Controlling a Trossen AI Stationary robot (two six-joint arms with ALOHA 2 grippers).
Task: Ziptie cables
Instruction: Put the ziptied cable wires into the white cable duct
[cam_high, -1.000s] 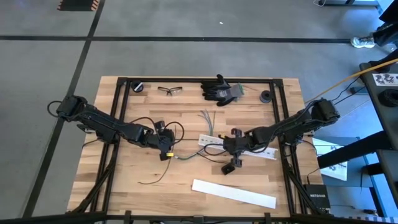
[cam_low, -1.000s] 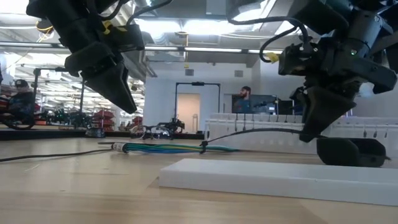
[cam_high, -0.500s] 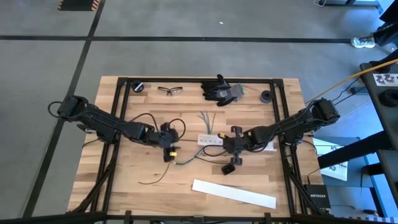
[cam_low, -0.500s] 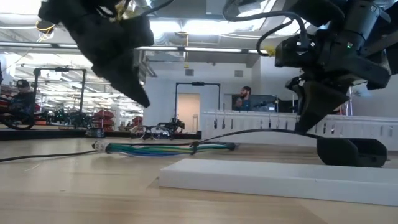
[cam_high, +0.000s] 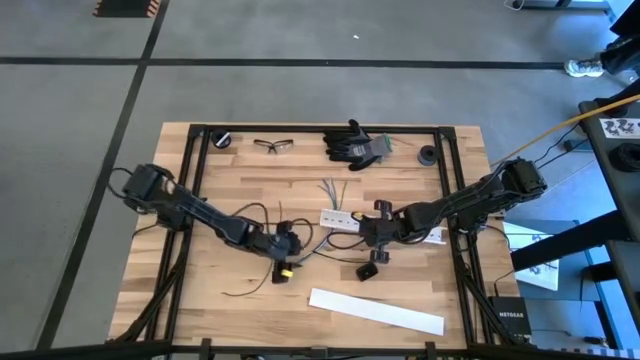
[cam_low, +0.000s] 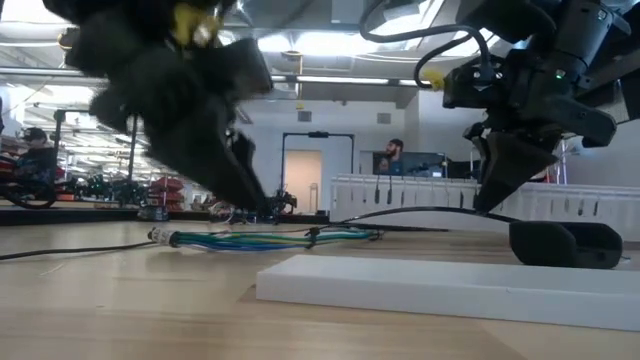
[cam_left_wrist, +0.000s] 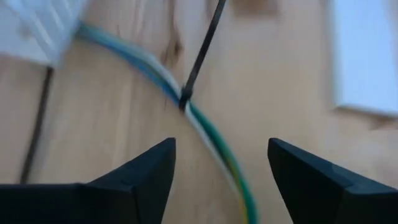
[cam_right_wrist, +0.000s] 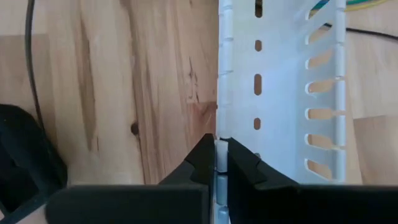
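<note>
The cables (cam_low: 265, 237) lie as one bundle on the wooden table (cam_high: 250, 170), in the middle of the low view, running left to right across the boards. A ziptie (cam_left_wrist: 202, 53) is already cinched round them; in the left wrist view its black tail stands up from the bundle toward the upper middle of the frame, so the wires look gathered at that one spot.

The left gripper (cam_left_wrist: 217, 168) hangs over the bundle with its fingers spread and nothing between them. The bundle passes through the gap below, which reads to me as lining up to take hold of the wires or the tie's tail.

The right gripper (cam_right_wrist: 216, 163) sits right of centre in the high view, its fingers pressed together on the hinged edge of the perforated white strip (cam_right_wrist: 280, 93). I judge that it holds the strip up off the table while the other arm works just beside it.

A plain white strip (cam_high: 375, 311) lies apart in the lower middle of the high view. A loose black ziptie (cam_high: 245, 290) curls at lower left. Along the upper edge rest safety glasses (cam_high: 274, 146) and a black glove (cam_high: 352, 143), clear of the work.
</note>
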